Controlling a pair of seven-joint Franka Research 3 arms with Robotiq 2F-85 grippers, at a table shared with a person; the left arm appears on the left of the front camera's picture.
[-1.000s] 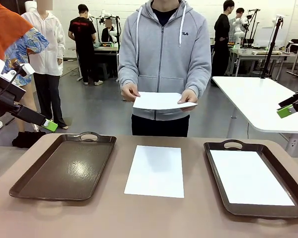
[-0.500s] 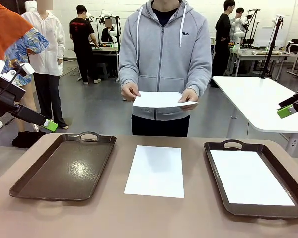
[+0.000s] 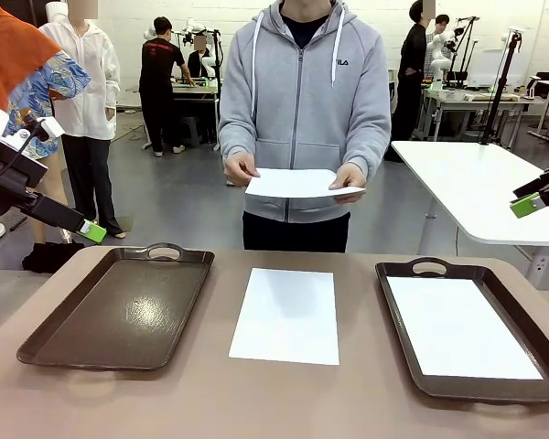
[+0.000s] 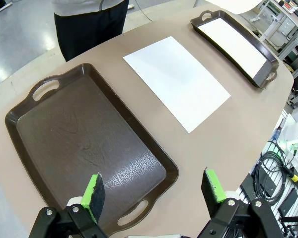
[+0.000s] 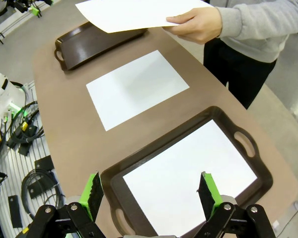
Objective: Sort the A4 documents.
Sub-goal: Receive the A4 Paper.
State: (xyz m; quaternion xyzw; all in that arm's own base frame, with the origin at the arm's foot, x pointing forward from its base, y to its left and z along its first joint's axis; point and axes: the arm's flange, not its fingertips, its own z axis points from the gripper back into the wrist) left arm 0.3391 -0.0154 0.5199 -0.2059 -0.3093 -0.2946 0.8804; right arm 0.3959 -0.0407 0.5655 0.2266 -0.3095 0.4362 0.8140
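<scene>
**Three sheets in play, both pincers idle and open**

Front view: the left pincer (image 3: 91,230) hangs off the desk's (image 3: 210,398) far-left corner and the right pincer (image 3: 529,203) off its far right, both raised and carrying nothing. Between the trays, the middle sheet (image 3: 286,315) lies flat on bare desk. The left tray (image 3: 119,306) is empty. The right tray (image 3: 400,329) has the tray sheet (image 3: 459,327) on its floor. Beyond the far edge a person holds the held sheet (image 3: 297,184) level, a hand (image 3: 349,178) at each side.

Left wrist view: the left pincer (image 4: 154,191) stands with its jaws wide apart above the near handle end of the left tray (image 4: 84,144). The middle sheet (image 4: 176,82) lies just beyond that tray, apart from its rim.

Right wrist view: the right pincer (image 5: 150,191) is spread wide over the tray sheet (image 5: 188,173), well above it. The held sheet (image 5: 134,14) hovers over the desk's far edge.

Risks, as I judge them: a thin sheet lying flat offers no edge to pinch, so the pads may skid, crease it, or press into the desk. A handover would bring the fingers close to the person's hand, and limp paper can droop out of a one-sided grip. A sheet let go askew could hang over a tray rim. Both arms reaching for the middle could meet.
</scene>
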